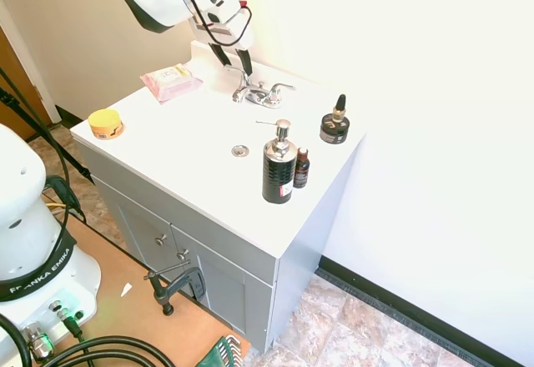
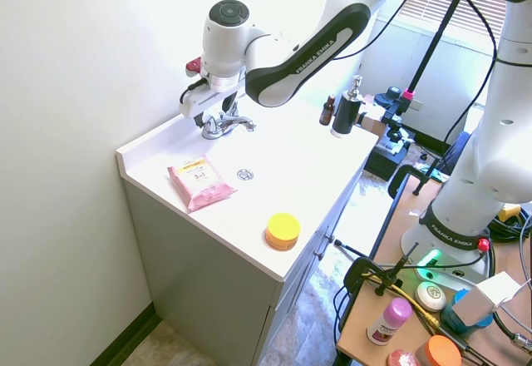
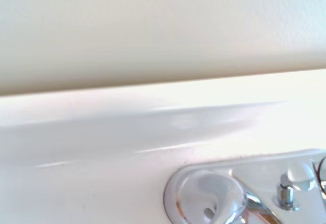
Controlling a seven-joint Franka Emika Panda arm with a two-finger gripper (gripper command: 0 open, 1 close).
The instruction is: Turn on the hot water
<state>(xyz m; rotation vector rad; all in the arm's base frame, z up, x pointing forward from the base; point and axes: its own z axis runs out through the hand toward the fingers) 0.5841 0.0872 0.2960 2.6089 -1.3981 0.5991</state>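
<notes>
Reaching down at the back of the white counter [image 1: 167, 146], the gripper [image 1: 234, 64] hangs right over the left end of the faucet [image 1: 260, 93], close to the wall. The hot lever [image 1: 243, 93] is the left one when facing the spout; it lies just under the dark fingers [image 1: 244, 61], at the left end of the chrome base. The fingers stand a little apart and hold nothing. I cannot tell if one already touches the lever. The wrist view shows the faucet base and the backsplash. I judge the step is the approach to the lever. Next move calls for a small descent and then a push on this lever, not the right lever [image 1: 282, 88].
</notes>
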